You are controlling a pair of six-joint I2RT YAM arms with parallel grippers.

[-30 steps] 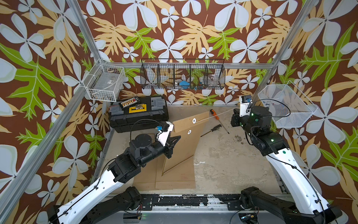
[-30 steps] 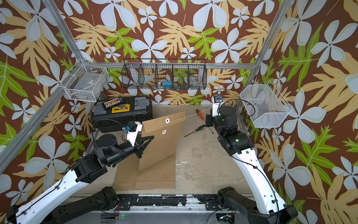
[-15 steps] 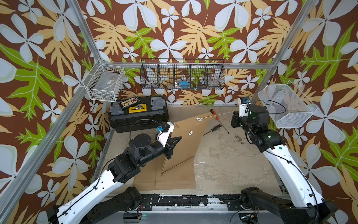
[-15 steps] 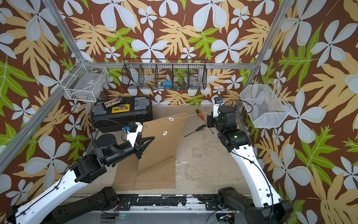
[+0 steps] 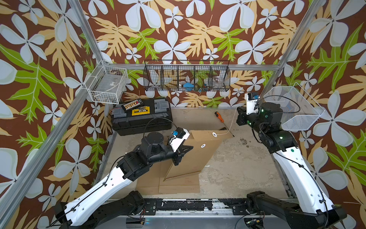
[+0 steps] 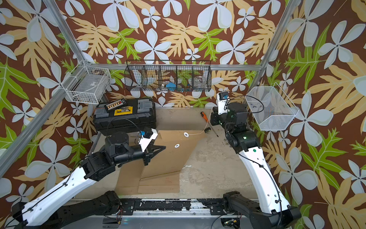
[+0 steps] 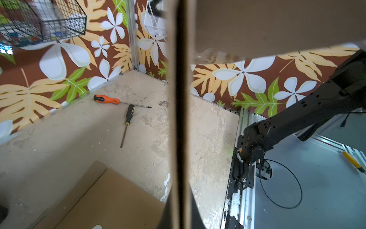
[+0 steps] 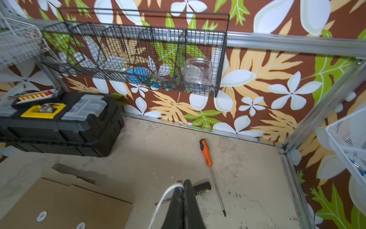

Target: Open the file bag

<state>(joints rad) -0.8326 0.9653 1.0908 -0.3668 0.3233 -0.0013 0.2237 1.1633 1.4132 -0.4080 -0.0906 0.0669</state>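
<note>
Jaws of the left gripper [image 5: 188, 148] clamp the raised edge of the brown kraft-paper file bag [image 5: 198, 154]; jaws of the right gripper [image 8: 183, 184] pinch shut on its white closure string [image 8: 164, 196]. The bag stands tilted near the black plastic toolbox [image 5: 141, 117].

Left arm [image 5: 111, 184] and right arm [image 5: 297, 174]: same build. Long white shells on the main links, with small dark holes along them. Joints, bases and wrist housings matt black, some round-capped. Thin black cables [image 5: 158, 118] run clipped along the white shells and loop free near the wrists. White camera block [image 5: 179, 136] with a blue plug on each wrist. Green dot [image 5: 292, 150] on the right arm's shell, and green lights [image 5: 262, 110] on its black joints. Left gripper [image 5: 187, 148]: black, tapering to a point.
</note>
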